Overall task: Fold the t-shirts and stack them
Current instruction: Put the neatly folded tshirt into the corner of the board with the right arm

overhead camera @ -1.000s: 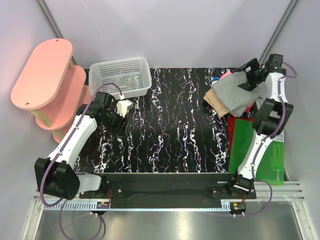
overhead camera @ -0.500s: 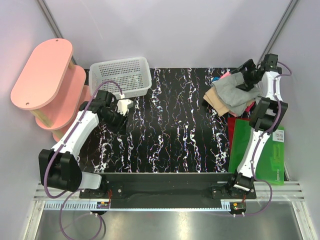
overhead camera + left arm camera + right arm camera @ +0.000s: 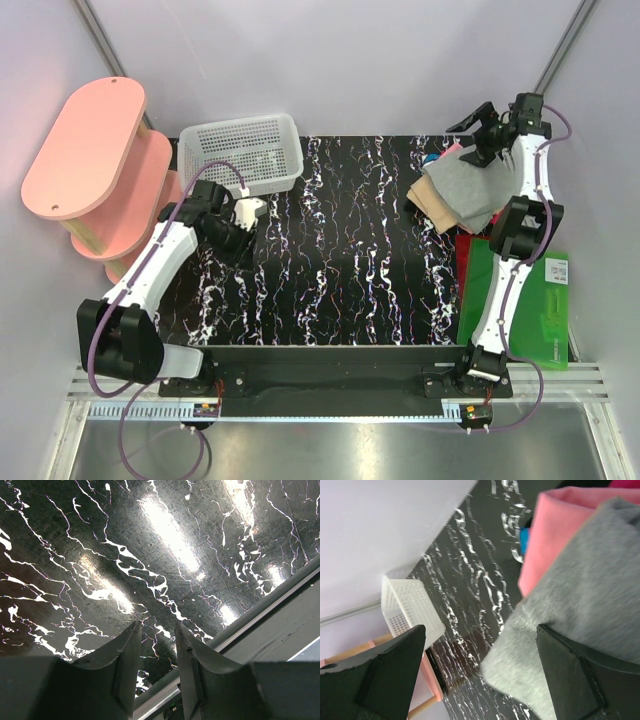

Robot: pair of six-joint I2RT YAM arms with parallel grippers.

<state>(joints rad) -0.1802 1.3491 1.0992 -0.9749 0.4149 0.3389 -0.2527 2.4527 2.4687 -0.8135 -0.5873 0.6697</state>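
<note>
The t-shirts lie in a loose pile at the table's back right. A large light grey one (image 3: 468,190) is on top, and a tan one (image 3: 425,207) pokes out at the left under it. Pink cloth (image 3: 452,150) and blue cloth (image 3: 431,158) peek out at the back. My right gripper (image 3: 473,140) is open, just above the pile's back edge. In the right wrist view (image 3: 481,630) its jaws stand wide apart over the grey shirt (image 3: 590,595), beside the pink cloth (image 3: 547,535). My left gripper (image 3: 238,232) is over bare table at the left. Its jaws (image 3: 157,625) are narrowly open and empty.
A white mesh basket (image 3: 240,152) stands at the back left, also in the right wrist view (image 3: 405,610). A pink three-tier shelf (image 3: 90,150) stands left of the table. A flat green board (image 3: 515,300) lies at the right edge, partly under the pile. The black marbled table (image 3: 350,250) has a rail (image 3: 260,615) along its edge.
My right gripper has moved back and a little left toward the wall. The shirt has settled flatter. The left arm has barely moved.
</note>
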